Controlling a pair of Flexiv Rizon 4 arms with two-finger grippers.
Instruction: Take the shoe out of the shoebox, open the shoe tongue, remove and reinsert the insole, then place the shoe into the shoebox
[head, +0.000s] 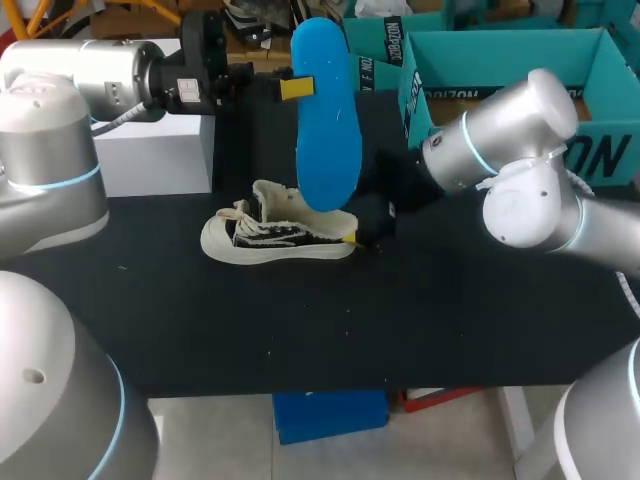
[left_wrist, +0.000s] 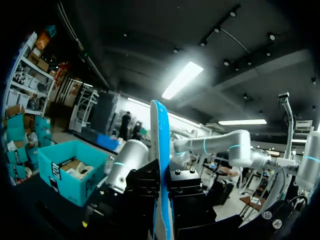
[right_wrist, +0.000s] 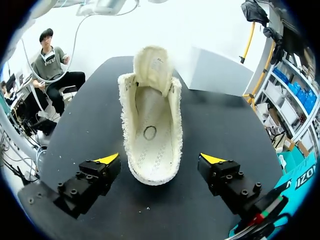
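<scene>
Insole (head: 328, 120) in left gripper (head: 305, 88), shoe (head: 280, 235) outside teal shoebox (head: 500, 62)

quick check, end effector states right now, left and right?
Left end effector: closed on the blue insole, held upright.
Right end effector: open, one finger on each side of the shoe at its heel, not touching it.

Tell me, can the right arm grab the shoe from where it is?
Probably yes. The right gripper is open at the heel of the shoe, a finger to each side, with nothing else in between. The blue insole is up in the air in the left gripper, out of the way.
</scene>
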